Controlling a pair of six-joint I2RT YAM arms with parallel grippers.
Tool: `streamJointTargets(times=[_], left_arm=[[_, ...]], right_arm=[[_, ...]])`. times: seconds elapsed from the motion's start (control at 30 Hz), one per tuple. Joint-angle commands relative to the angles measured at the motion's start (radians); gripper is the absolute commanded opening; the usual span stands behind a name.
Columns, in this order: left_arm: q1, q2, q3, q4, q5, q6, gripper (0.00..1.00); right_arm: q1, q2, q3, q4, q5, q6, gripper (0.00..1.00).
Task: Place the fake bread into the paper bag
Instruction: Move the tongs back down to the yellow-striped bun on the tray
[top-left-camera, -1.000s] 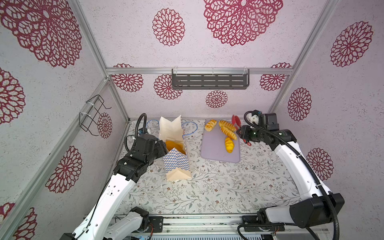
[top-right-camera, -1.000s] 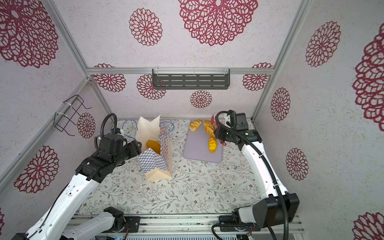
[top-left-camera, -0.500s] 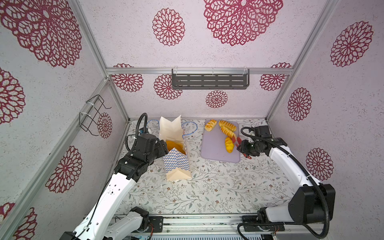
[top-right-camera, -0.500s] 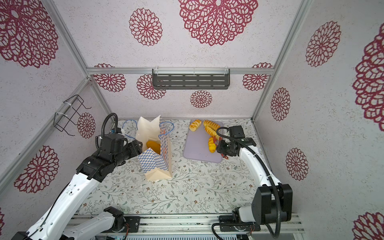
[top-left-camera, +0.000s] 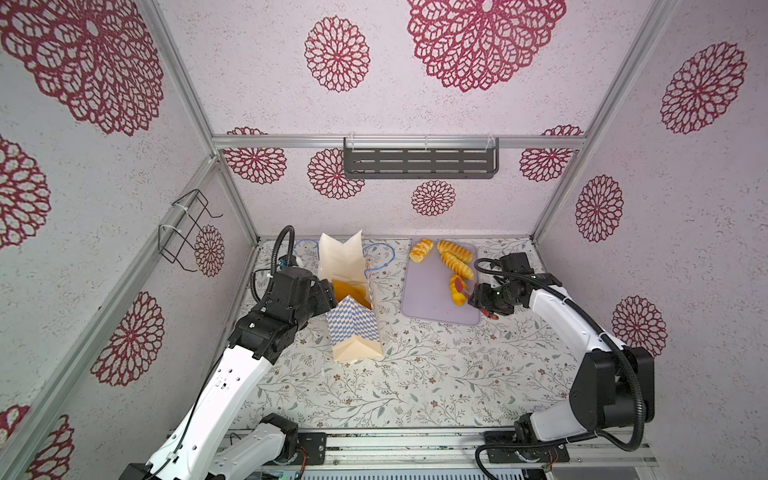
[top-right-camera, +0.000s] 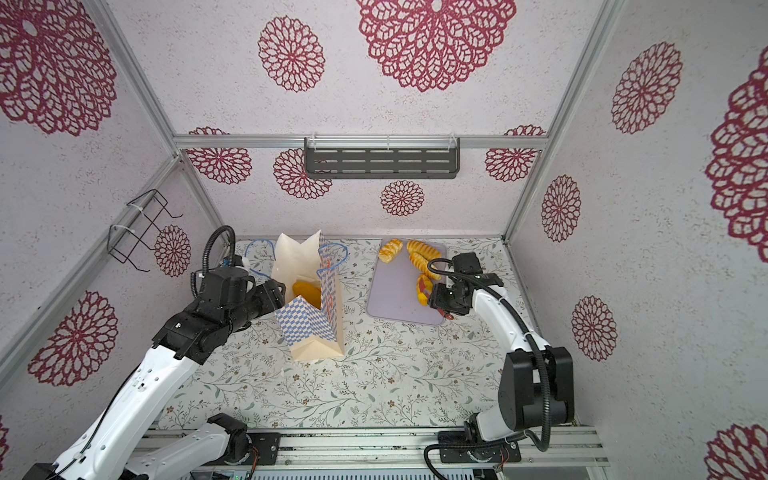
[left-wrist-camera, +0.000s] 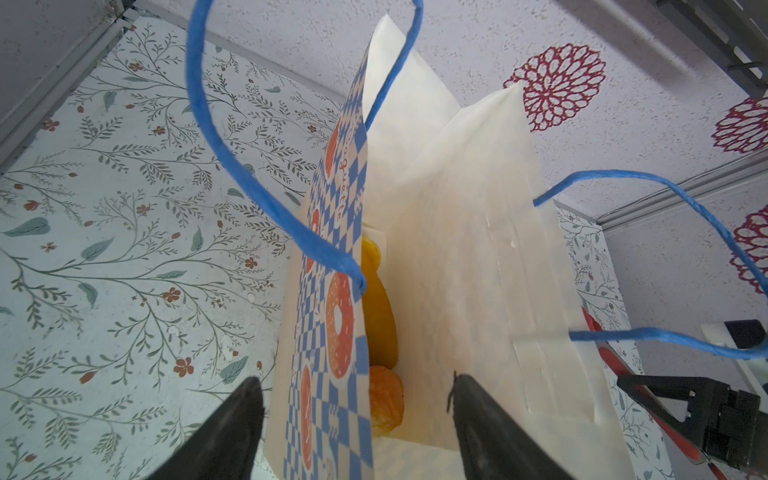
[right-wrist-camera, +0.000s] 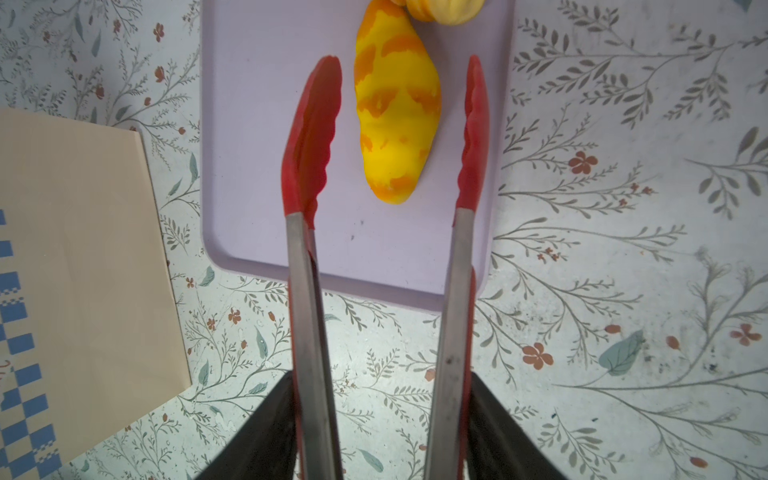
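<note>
The right hand (right-wrist-camera: 380, 386), gripping the red tongs (right-wrist-camera: 309, 291), has come down over the lilac tray (right-wrist-camera: 257, 166). The tong tips have spread and now flank a yellow fake bread (right-wrist-camera: 397, 112) without touching it. Three more pieces (top-left-camera: 455, 251) lie further back on the tray. The left hand (left-wrist-camera: 353, 380) stays open astride one wall of the paper bag (top-left-camera: 353, 328), where bagged bread (left-wrist-camera: 378, 328) already rests. A squeeze looks like the next step.
</note>
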Motion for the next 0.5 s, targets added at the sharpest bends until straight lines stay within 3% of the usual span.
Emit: streamJointTargets(times=[0.0, 0.47], left_arm=[[0.007, 0.010, 0.001, 0.024, 0.004, 0.000, 0.75], [0.007, 0.004, -0.005, 0.023, -0.001, -0.002, 0.75]], right_arm=[[0.018, 0.014, 0.022, 0.015, 0.022, -0.027, 0.62], [0.060, 0.110, 0.080, 0.012, 0.121, -0.045, 0.62]])
